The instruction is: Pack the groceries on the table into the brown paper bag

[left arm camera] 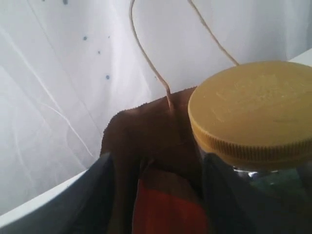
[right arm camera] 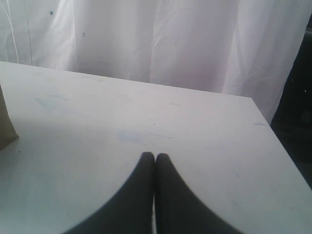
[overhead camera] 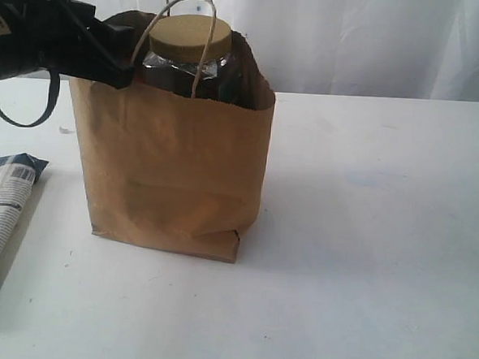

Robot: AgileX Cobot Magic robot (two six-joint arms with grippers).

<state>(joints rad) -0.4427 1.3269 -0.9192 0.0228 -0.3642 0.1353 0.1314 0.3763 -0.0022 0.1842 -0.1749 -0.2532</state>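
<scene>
Next pick, by my guess, is the long package (overhead camera: 2, 206), the only grocery seen lying on the table (overhead camera: 366, 236). It sits at lower left of the ext. frame, well below & left of the left tool (overhead camera: 123, 58), long axis near-vertical in frame, top end tipped a bit rightward. Left arm is far nearer; the right tool (right arm camera: 155, 161) shows only in its own wrist cam, fingers pressed together, holding nothing, over bare table. Left tool is at the bag (overhead camera: 175, 167) rim, upper left, jaws part-way apart w/ the red-label pouch (left arm camera: 165, 209) between them, beside the jar (overhead camera: 191, 37) poking above the rim; pouch looks loose, not pinched, tho contact is unclear. Package is cut off by the frame's left edge; bag's inside mostly hidden
</scene>
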